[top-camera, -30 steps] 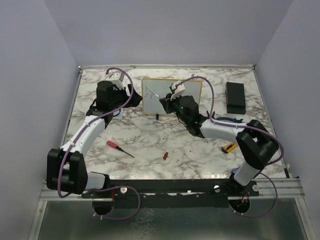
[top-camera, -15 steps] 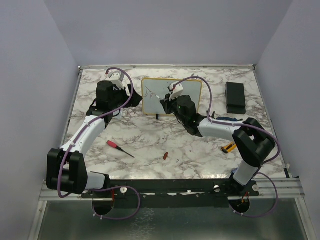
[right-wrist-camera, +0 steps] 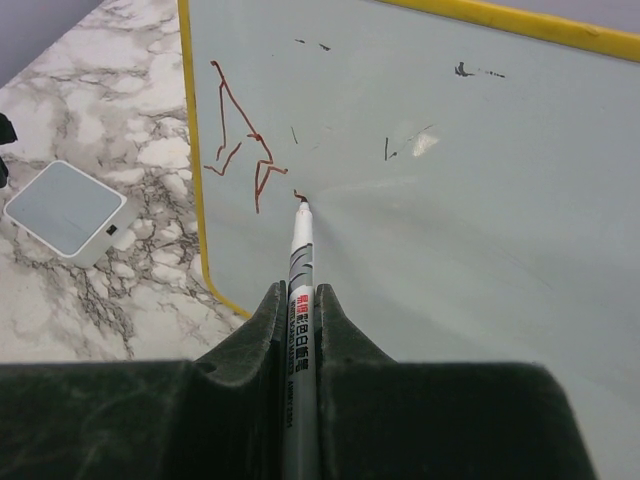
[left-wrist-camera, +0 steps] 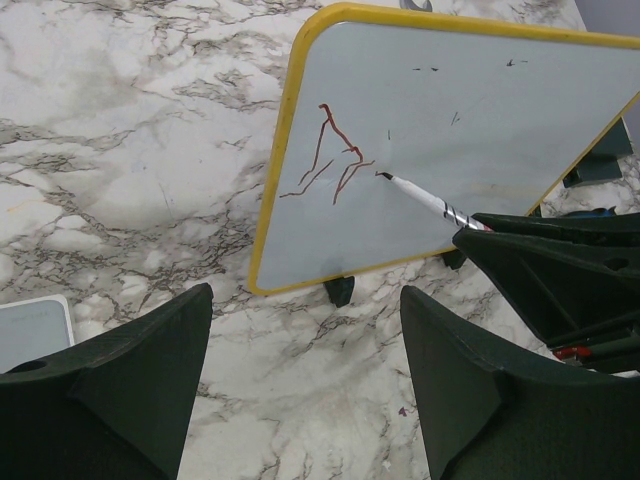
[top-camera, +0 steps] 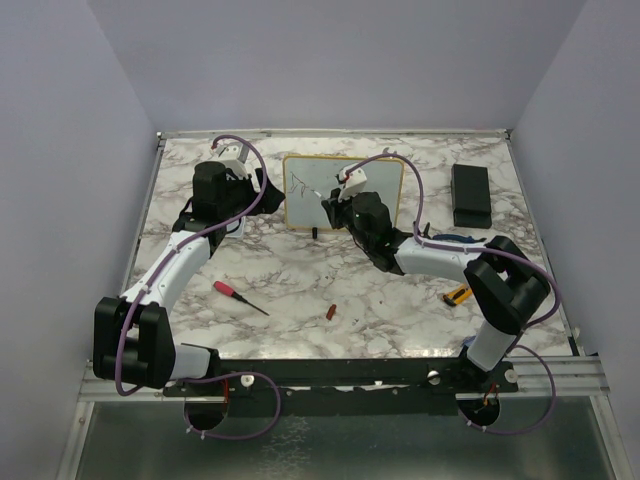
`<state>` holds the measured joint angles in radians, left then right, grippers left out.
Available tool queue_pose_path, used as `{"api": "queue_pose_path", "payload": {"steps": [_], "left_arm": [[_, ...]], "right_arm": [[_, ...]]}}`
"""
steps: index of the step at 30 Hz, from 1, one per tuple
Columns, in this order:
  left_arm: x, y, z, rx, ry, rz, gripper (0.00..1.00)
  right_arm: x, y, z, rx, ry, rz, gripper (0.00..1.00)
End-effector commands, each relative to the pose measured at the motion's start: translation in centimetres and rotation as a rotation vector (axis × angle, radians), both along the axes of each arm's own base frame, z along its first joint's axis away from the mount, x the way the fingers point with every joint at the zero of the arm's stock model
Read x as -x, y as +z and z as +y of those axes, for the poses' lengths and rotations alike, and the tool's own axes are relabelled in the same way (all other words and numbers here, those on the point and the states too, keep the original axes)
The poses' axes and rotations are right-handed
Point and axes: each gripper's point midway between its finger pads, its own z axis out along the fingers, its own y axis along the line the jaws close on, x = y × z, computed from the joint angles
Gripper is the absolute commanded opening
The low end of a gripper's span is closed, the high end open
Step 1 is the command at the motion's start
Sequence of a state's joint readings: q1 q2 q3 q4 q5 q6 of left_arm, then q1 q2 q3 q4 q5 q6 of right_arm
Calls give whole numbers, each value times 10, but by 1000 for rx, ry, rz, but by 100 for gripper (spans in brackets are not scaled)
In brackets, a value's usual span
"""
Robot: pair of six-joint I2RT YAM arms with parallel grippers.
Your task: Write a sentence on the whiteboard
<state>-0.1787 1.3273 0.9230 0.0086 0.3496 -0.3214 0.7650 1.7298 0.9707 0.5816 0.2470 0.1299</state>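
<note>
1. Near zone. On the marble surface (top-camera: 300,270), a red-handled screwdriver (top-camera: 235,294) lies at 7 o'clock from the centre. A small red piece (top-camera: 331,312) lies at 6 o'clock. A yellow-and-black tool (top-camera: 458,294) lies at 4 o'clock, just beside the right arm.

2. Middle zone. The left hand (left-wrist-camera: 305,295) stands wide and holds nothing. It faces the board from the board's 9 o'clock side, apart from it. The right hand (right-wrist-camera: 297,292) is clamped narrow on a white marker (right-wrist-camera: 300,240). The marker projects straight out between the fingers toward 12 o'clock in the right wrist view.

3. Far zone. The whiteboard (top-camera: 386,178) stands on its black feet at 12 o'clock on the surface, tilted back, its yellow frame facing the arms. The marker tip rests on the board face. A few thin red strokes (right-wrist-camera: 240,135), angular and not readable as letters, sit on the left part of the board, at 11 o'clock from the tip. A grey square pad (right-wrist-camera: 65,208) lies flat on the surface at 8 o'clock from the board. A black box (top-camera: 471,195) lies at 3 o'clock, well apart from the board.
</note>
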Motion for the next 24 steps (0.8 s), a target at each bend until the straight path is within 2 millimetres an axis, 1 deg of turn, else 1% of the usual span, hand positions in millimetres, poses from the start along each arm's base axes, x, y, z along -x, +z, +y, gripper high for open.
{"api": "queue_pose_path", "payload": {"steps": [1,7,12,24], "left_arm": [[4,2,-3,4,-15,-7,76],[4,2,-3,5,-16,-8,76],[5,2,-4,6,-18,-7,76],[4,1,-4,6,-20,-5,76]], "right_arm": [[-4,-1,-16,26,-79,-1,1],[-8,9,-17,22,-91,-27,1],[-9,17,-14,13,-79,-45,1],[-12,26,-7,-5,-58,-70,1]]}}
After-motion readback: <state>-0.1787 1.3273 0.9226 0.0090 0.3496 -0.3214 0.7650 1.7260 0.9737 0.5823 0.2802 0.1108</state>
